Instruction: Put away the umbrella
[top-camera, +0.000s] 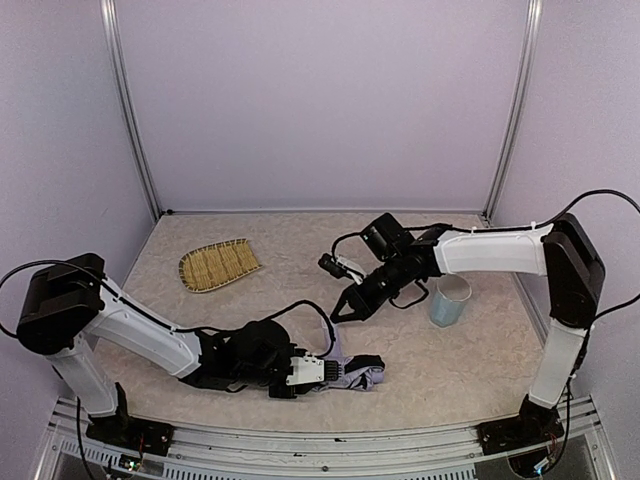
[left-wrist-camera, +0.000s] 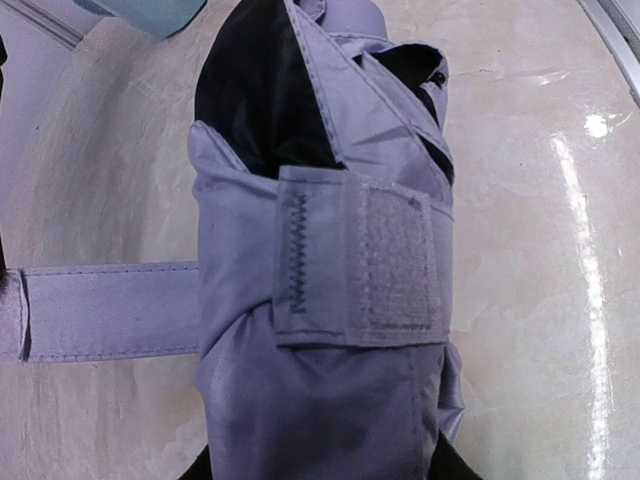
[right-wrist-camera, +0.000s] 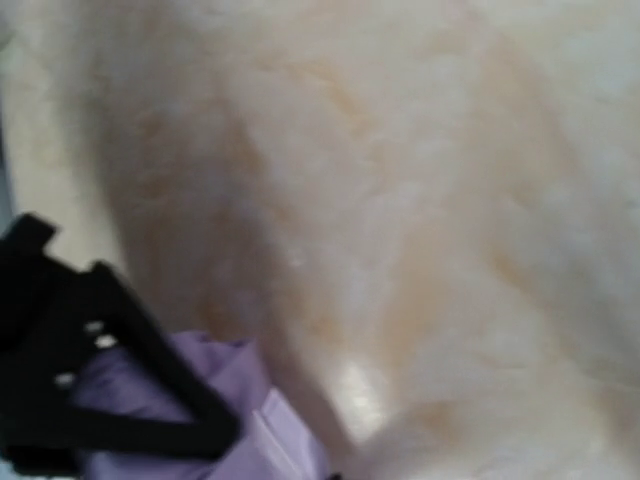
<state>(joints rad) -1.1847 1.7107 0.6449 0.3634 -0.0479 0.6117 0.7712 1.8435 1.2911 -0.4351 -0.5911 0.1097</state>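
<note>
- Already folded, the umbrella (top-camera: 362, 377) lay on the table (top-camera: 300, 260) near the front edge, bundled, with its strap (left-wrist-camera: 110, 312) loose from the Velcro patch (left-wrist-camera: 395, 262)
- Holding it, the left gripper (top-camera: 325, 372) seemed to have its jaws clamped on the fabric; the right gripper (top-camera: 348, 312) held the end of the strap, pulled out taut
- Fastening and stowing looked left to do; no writing or brand was readable

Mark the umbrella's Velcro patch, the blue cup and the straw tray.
umbrella (left-wrist-camera: 398, 262): left wrist view, on its Velcro patch.
blue cup (top-camera: 448, 310): top external view, on its side wall.
straw tray (top-camera: 218, 266): top external view, on its bare woven middle.
</note>
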